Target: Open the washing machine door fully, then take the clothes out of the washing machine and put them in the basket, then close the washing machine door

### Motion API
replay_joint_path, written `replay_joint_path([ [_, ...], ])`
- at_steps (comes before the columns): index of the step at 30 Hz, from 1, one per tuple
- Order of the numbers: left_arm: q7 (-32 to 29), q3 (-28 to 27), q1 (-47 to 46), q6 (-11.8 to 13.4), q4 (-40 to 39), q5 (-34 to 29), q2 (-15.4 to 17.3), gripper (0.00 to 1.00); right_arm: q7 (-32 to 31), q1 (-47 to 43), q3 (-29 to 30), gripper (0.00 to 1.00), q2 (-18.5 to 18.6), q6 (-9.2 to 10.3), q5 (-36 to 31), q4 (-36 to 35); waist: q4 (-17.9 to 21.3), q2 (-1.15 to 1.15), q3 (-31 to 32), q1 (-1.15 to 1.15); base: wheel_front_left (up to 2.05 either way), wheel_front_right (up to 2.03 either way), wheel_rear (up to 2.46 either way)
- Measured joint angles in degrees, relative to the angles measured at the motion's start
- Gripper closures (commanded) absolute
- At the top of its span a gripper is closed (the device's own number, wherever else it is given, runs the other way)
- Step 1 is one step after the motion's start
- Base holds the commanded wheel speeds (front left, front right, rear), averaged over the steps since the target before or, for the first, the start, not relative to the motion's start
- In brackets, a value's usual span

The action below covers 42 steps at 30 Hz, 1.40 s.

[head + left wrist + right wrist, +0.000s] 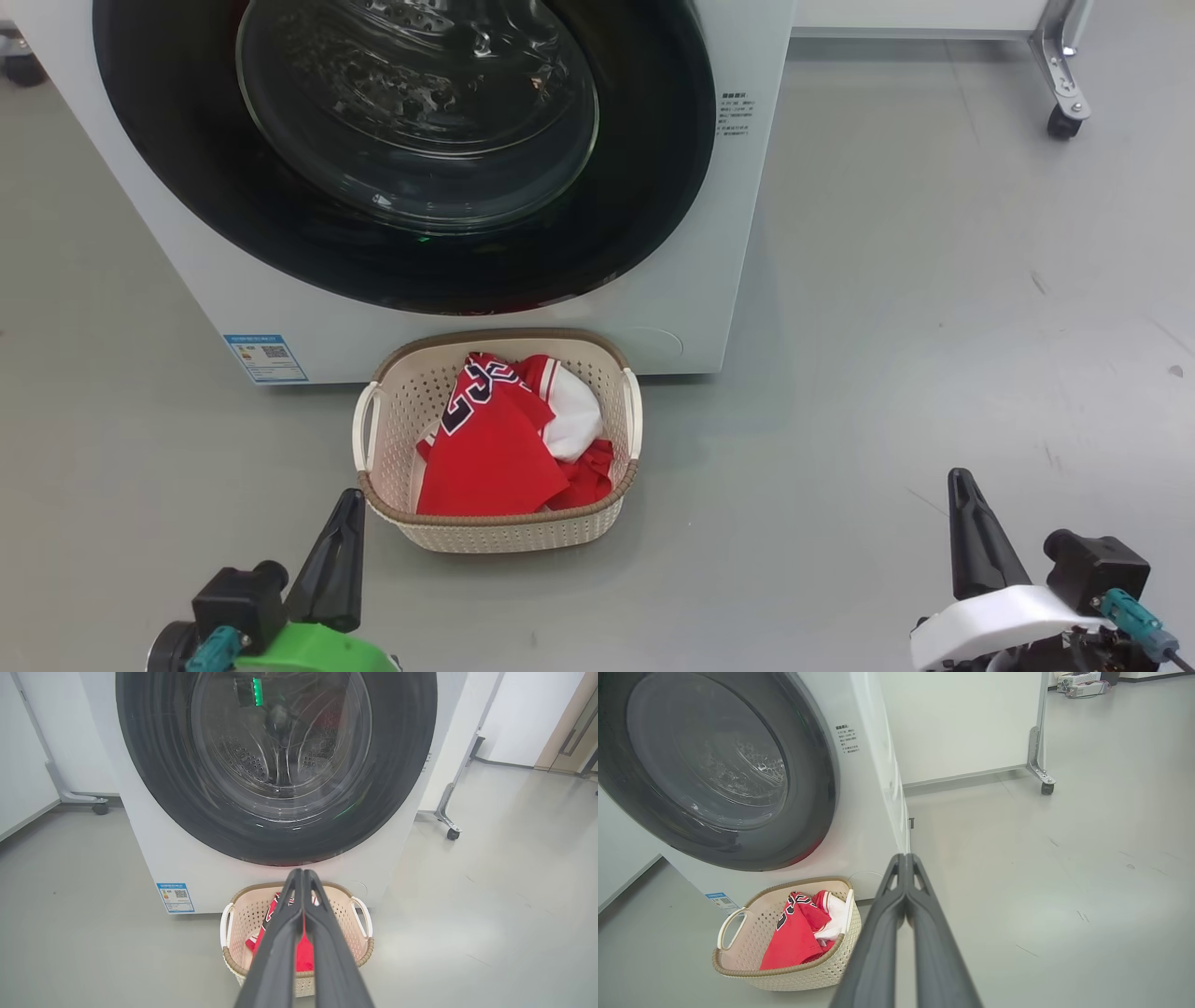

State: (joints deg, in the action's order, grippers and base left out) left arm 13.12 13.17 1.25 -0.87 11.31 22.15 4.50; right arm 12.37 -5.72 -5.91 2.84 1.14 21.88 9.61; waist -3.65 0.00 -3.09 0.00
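Observation:
The white washing machine [215, 280] stands ahead with its round black door [653, 177] closed flat against its front; the glass window [420, 112] shows the steel drum behind. On the floor right before it sits the cream basket [509, 534], with the red clothes [490, 448] lying inside. My left gripper [350, 499] is shut and holds nothing, just off the basket's near left corner. Far to the right, over bare floor, my right gripper [960, 481] is shut and holds nothing. The wrist views show both finger pairs pressed together, the left gripper [300, 873] and the right gripper [905, 857].
A blue label sticker [266, 358] marks the machine's lower left corner. A caster leg [1064, 112] of a white partition stands at the back right, another caster [99, 808] at the machine's left. Grey floor [934, 327] spreads to the right.

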Motion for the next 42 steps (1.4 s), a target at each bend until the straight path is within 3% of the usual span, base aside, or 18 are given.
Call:
replay_joint_path([
  [8, -1.7, -1.3, 0.0, -0.6, 0.0, 8.5, -0.2, 1.00, -1.5, 0.1, 1.1, 1.00, 0.0, -0.57, 8.4, 0.1, 0.4, 0.00, 0.3, 0.00, 0.00, 0.00, 0.00],
  [42, -8.4, -7.1, -0.4, -2.5, 1.3, 32.8, -0.4, 1.00, -8.1, 3.2, 5.5, 1.00, -0.2, -3.59, 32.7, 2.3, 1.7, 0.00, 1.3, 0.00, 0.00, 0.00, 0.00],
])
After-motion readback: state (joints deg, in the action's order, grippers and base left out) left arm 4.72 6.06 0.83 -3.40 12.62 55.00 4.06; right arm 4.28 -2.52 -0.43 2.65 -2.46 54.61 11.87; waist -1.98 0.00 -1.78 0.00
